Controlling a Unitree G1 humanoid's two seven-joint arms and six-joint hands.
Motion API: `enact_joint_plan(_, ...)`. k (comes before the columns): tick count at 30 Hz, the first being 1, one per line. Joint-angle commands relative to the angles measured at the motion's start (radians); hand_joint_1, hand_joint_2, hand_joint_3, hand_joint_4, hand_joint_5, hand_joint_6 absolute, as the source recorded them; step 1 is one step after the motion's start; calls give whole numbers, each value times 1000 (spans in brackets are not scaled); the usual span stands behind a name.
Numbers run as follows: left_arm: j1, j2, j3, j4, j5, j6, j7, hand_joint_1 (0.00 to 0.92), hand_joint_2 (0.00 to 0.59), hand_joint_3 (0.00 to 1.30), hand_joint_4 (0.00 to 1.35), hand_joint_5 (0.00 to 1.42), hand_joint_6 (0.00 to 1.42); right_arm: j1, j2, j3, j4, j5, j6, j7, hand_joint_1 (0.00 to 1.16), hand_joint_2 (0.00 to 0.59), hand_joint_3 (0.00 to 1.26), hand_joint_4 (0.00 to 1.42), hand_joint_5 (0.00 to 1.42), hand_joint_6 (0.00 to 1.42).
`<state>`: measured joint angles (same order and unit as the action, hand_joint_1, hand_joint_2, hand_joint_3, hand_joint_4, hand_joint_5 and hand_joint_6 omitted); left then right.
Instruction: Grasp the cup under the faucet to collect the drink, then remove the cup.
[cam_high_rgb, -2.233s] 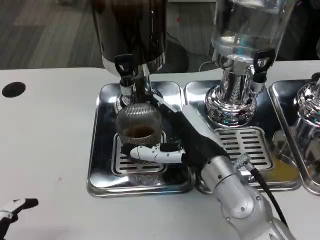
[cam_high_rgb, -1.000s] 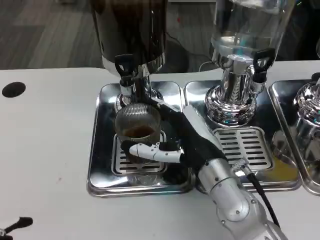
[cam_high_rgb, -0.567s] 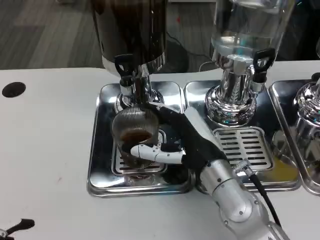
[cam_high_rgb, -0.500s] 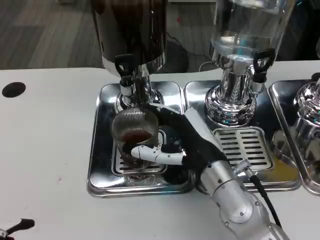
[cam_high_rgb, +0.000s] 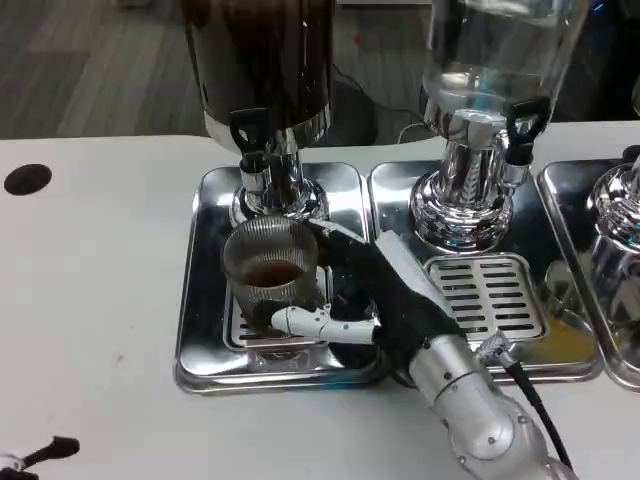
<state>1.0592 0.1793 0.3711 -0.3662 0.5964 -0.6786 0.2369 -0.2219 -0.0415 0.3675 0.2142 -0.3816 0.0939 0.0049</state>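
A: How is the cup (cam_high_rgb: 268, 266) being handled, and where is it being shown?

B: It is being shown over the grate of the left tray (cam_high_rgb: 205, 330), just in front of the faucet (cam_high_rgb: 252, 150), and it is being held by the right hand (cam_high_rgb: 375, 300), whose fingers are being wrapped around its lower wall. A ribbed, clear, rigid wall is being judged: likely light, though some weight is being added by the dark drink inside. Spilling is being risked if the cup is being tilted, so a grip low on the side, kept upright, is being advised. The ribs are probably helping against slipping.

A: And the left hand (cam_high_rgb: 30, 458)?

B: Only dark fingertips are being seen at the desk's (cam_high_rgb: 90, 260) lower left edge; its state cannot be told.

A: What is being counted?

B: One cup, two hands, three dispensers being shown at least in part, each over a steel tray.
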Motion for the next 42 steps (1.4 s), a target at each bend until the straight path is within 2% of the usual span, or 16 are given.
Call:
enact_joint_plan(1, 10, -4, -1, 1, -1, 3, -14, 3, 127, 390, 322, 407, 618, 3, 17, -1, 23, 7, -26, -13, 652, 80, 193, 194, 197, 21)
enact_joint_plan(8, 6, -3, -1, 9, -2, 5, -15, 3, 127, 390, 329, 408, 618, -10, 34, 2, 43, 14, -25, -11, 653, 79, 194, 185, 197, 24)
enact_joint_plan(19, 0, 3, -4, 25, -4, 11, -29, 3, 128, 396, 332, 416, 618, -24, 49, -13, 65, 37, -33, -7, 655, 86, 103, 100, 183, 9)
enact_joint_plan(33, -22, 14, -3, 26, -11, 41, -69, 4, 130, 410, 344, 424, 618, -38, 61, -47, 102, 86, -77, -9, 665, 92, 119, 144, 208, 55)
enact_joint_plan(42, -45, 23, -3, 24, -17, 67, -91, 6, 134, 412, 347, 425, 627, -50, 58, -54, 131, 106, -108, 5, 665, 92, 138, 157, 214, 63)
